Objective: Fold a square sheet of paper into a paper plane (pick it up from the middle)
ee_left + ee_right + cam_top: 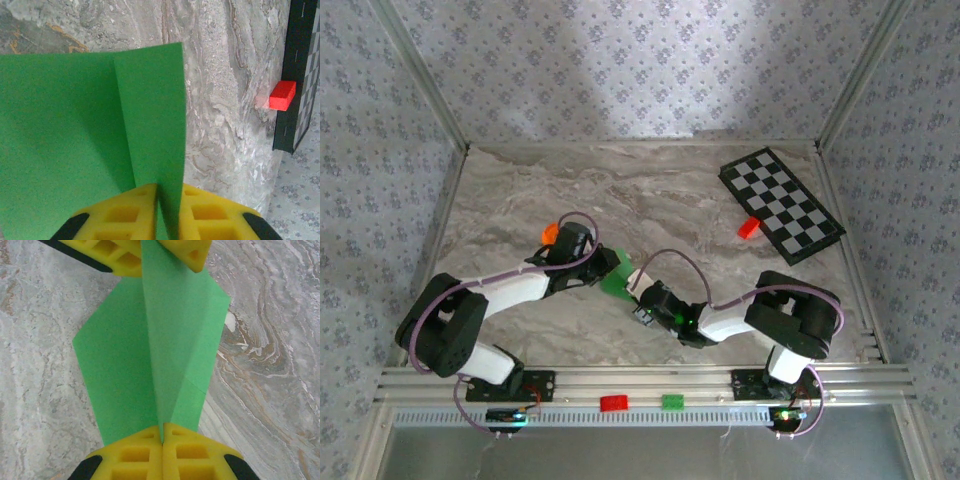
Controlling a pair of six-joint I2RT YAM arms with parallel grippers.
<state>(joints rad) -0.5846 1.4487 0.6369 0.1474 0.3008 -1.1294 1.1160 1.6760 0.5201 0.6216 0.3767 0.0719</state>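
Where the top external view looks down on the marble worktop (670, 190), the square sheet of paper (617, 272) sits about midway between the side edges and nearer the near edge than the far one. It is partly folded. The left gripper (598, 262) meets it from the left and the right gripper (635, 290) from the right. A checkered board (782, 205) lies in the far right corner, with a red brick (748, 227) just beside its left edge. A small orange object (549, 232) sits beside the left arm's wrist.

In the left wrist view, the sheet (75, 130) spreads ahead with a raised fold running down into the left gripper (167, 195). Its yellow fingers (125, 212) stand slightly apart with the fold in the gap; whether they press it I cannot tell.

In the right wrist view, the right gripper (162, 432) is closed tight on the near end of the sheet's (125, 365) centre ridge. The left gripper (150, 257) straddles the far end with a narrow gap.
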